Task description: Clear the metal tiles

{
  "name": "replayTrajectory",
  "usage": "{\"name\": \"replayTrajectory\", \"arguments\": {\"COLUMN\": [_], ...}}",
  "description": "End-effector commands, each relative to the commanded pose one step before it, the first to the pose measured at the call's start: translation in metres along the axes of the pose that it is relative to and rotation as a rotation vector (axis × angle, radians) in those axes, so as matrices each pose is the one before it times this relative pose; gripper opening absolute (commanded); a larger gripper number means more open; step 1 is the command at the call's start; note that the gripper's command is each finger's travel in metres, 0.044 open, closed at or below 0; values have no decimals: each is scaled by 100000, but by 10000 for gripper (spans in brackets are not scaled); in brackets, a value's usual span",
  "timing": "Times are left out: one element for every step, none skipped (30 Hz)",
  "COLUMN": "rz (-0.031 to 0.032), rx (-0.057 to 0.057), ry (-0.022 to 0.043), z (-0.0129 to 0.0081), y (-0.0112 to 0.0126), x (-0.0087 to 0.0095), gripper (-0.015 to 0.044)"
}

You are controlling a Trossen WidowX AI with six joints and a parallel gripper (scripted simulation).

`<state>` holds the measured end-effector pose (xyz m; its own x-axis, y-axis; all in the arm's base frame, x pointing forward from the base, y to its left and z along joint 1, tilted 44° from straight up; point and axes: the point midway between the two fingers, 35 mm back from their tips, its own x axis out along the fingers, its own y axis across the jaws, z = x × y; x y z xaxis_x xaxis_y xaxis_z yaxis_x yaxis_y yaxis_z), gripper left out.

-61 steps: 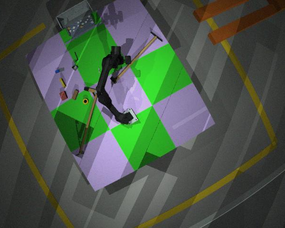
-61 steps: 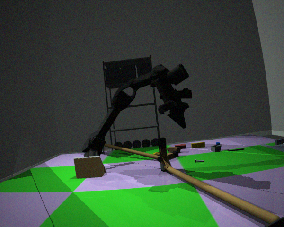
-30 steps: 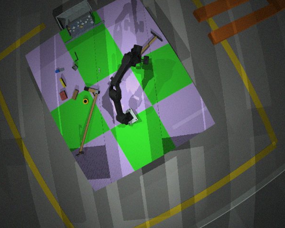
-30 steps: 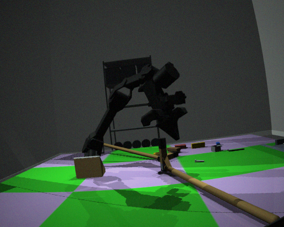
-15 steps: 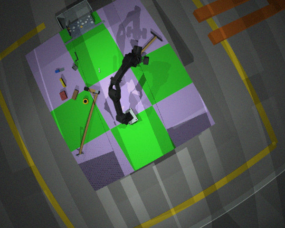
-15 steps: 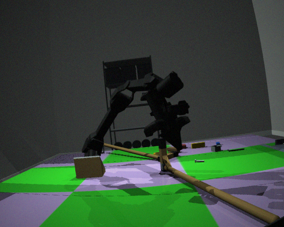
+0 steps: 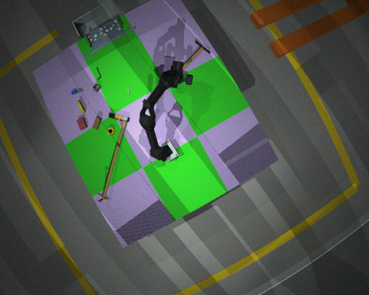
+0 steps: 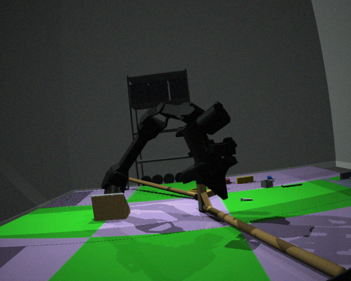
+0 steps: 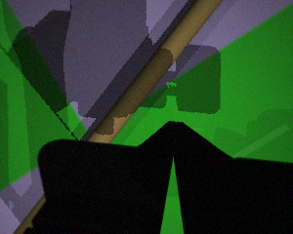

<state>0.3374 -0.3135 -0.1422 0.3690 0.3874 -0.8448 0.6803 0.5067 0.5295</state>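
My gripper (image 8: pixel 226 196) (image 9: pixel 174 129) is shut with nothing held. It hangs low above the wooden handle (image 7: pixel 192 58) (image 8: pixel 260 236) (image 9: pixel 148 73) of a long tool, whose dark crossbar head (image 7: pixel 202 45) lies toward the right edge. This tool looks like the scraper; its other end is partly hidden by the arm. Another long wooden-handled tool (image 7: pixel 114 158) (image 8: pixel 163 188) lies at left. Several white and orange tiles (image 7: pixel 105 34) lie inside the grey catch box (image 7: pixel 97 14). I cannot make out the steel plate apart from the chequered surface.
A bolt (image 7: pixel 128 90) (image 8: pixel 247 199), black hex key (image 7: pixel 98 73), grey nut (image 7: pixel 96 87), yellow block (image 7: pixel 80 107) (image 8: pixel 244 179), red block (image 7: pixel 82 123), brown block (image 7: pixel 96 121), blue piece (image 7: pixel 74 91) and yellow-black ring (image 7: pixel 111 131) lie on the left side.
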Motion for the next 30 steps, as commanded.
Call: {"name": "replayTrajectory", "arguments": {"rz": [426, 8, 8, 9, 9, 9, 10, 10, 10, 11, 11, 11, 12, 12, 12, 13, 13, 13, 14, 14, 14, 15, 15, 15, 16, 16, 16, 16, 17, 17], "rx": [658, 0, 0, 0, 0, 0, 0, 0, 0, 0, 0, 0, 0, 0, 0, 0, 1, 1, 1, 1, 1, 1, 1, 1, 1, 1, 1, 1, 1, 1], "ry": [429, 1, 2, 2, 2, 2, 3, 3, 3, 3, 4, 4, 4, 5, 5, 5, 5, 6, 6, 6, 6, 7, 7, 7, 7, 8, 8, 8, 9, 9], "z": [-507, -90, -92, -93, -95, -96, -98, -100, -101, -103, -104, -106, -107, -109, -110, -112, -113, -115, -116, -118, -119, -121, -122, -124, -125, -127, -128, -129, -131, -132], "y": [63, 3, 3, 3, 3, 3, 3, 3, 3, 3, 3, 3, 3, 3, 3, 3, 3, 3, 3, 3, 3, 3, 3, 3, 3, 3, 3, 3, 3, 3], "x": [1030, 207, 206, 205, 204, 203, 202, 201, 200, 199, 198, 197, 196, 195, 194, 193, 192, 191, 190, 189, 187, 186, 185, 184, 183, 182, 180, 179, 178, 177], "gripper": [0, 0, 0, 0, 0, 0, 0, 0, 0, 0, 0, 0, 0, 0, 0, 0, 0, 0, 0, 0, 0, 0, 0, 0, 0, 0, 0, 0, 0, 0]}}
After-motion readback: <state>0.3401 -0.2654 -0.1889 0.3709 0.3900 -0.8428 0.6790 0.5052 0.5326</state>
